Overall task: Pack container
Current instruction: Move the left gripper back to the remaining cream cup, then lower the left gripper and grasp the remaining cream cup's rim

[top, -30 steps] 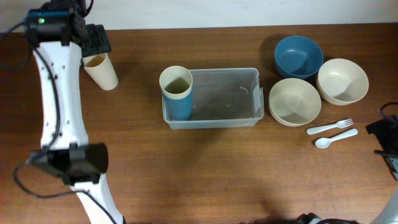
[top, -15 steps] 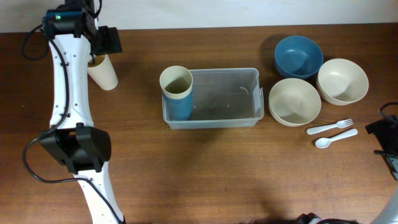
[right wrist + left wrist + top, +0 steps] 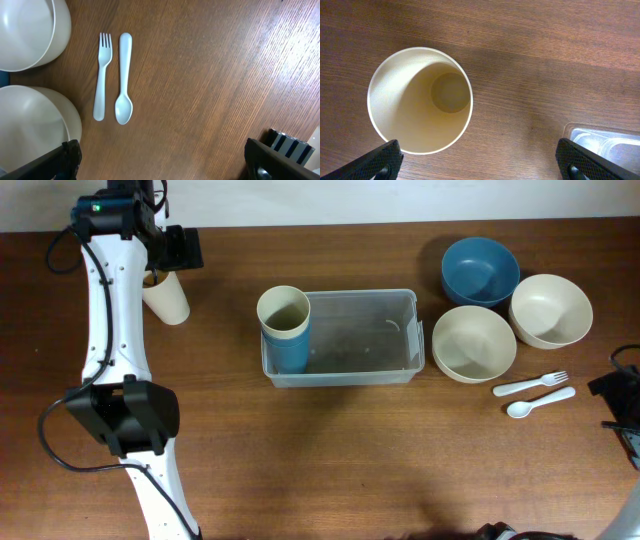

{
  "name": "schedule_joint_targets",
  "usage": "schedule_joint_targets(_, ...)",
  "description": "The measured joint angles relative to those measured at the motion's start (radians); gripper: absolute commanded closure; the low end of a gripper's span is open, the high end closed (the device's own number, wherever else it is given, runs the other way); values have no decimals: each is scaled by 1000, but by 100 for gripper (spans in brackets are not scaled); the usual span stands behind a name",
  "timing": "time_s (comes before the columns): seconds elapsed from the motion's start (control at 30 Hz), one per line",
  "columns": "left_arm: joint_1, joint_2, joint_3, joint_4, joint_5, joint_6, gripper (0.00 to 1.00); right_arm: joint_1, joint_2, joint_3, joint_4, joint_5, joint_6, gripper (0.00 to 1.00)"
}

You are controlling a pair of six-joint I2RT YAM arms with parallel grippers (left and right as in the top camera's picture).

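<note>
My left pincer (image 3: pixel 480 167) is spread wide and holds nothing. It hangs over a cream cup (image 3: pixel 420 100) that stands upright on the brown table (image 3: pixel 330 470), far back on the left side. I can look right down to the cup's round bottom. My right pincer (image 3: pixel 162 167) is spread wide too, with nothing in it. It hangs at the right edge of the table, above a white fork (image 3: pixel 102 75) and a white spoon (image 3: pixel 123 80). They lie side by side, close together, pointing opposite ways. The container (image 3: pixel 365 330) is the clear box in the middle of the table, well apart from both my pincers. A blue cup (image 3: pixel 285 330) stands upright in its left end. Just beside its right end sits a cream bowl (image 3: pixel 473 343). A blue bowl (image 3: pixel 480 270) and another cream bowl (image 3: pixel 550 310) sit close behind that one.
</note>
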Motion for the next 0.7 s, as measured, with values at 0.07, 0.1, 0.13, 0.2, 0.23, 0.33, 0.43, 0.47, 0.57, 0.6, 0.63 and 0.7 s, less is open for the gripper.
schedule_joint_targets(0.07, 0, 0, 0, 0, 0, 3, 0, 0, 0, 0, 0, 0, 0, 1)
schedule_joint_targets(0.1, 0, 0, 0, 0, 0, 4, 0, 0, 0, 0, 0, 0, 0, 1)
schedule_joint_targets(0.13, 0, 0, 0, 0, 0, 4, 0, 0, 0, 0, 0, 0, 0, 1)
schedule_joint_targets(0.2, 0, 2, 0, 0, 0, 8, 0, 0, 0, 0, 0, 0, -1, 2)
schedule_joint_targets(0.23, 0, 6, 0, 0, 0, 11, 0, 0, 0, 0, 0, 0, 0, 1)
schedule_joint_targets(0.33, 0, 26, 0, 1, 0, 18, 0, 0, 0, 0, 0, 0, 0, 1)
schedule_joint_targets(0.43, 0, 57, 0, 12, 0, 19, 0, 0, 0, 0, 0, 0, 0, 1)
schedule_joint_targets(0.47, 0, 67, 0, 16, 0, 19, 0, 0, 0, 0, 0, 0, 0, 1)
schedule_joint_targets(0.57, 0, 80, 0, 23, 0, 19, 0, 0, 0, 0, 0, 0, -1, 1)
schedule_joint_targets(0.6, 0, 80, 0, 25, 0, 19, 0, 0, 0, 0, 0, 0, 0, 1)
schedule_joint_targets(0.63, 0, 80, 0, 26, 0, 19, 0, 0, 0, 0, 0, 0, 0, 1)
schedule_joint_targets(0.7, 0, 80, 0, 26, 0, 19, 0, 0, 0, 0, 0, 0, -1, 1)
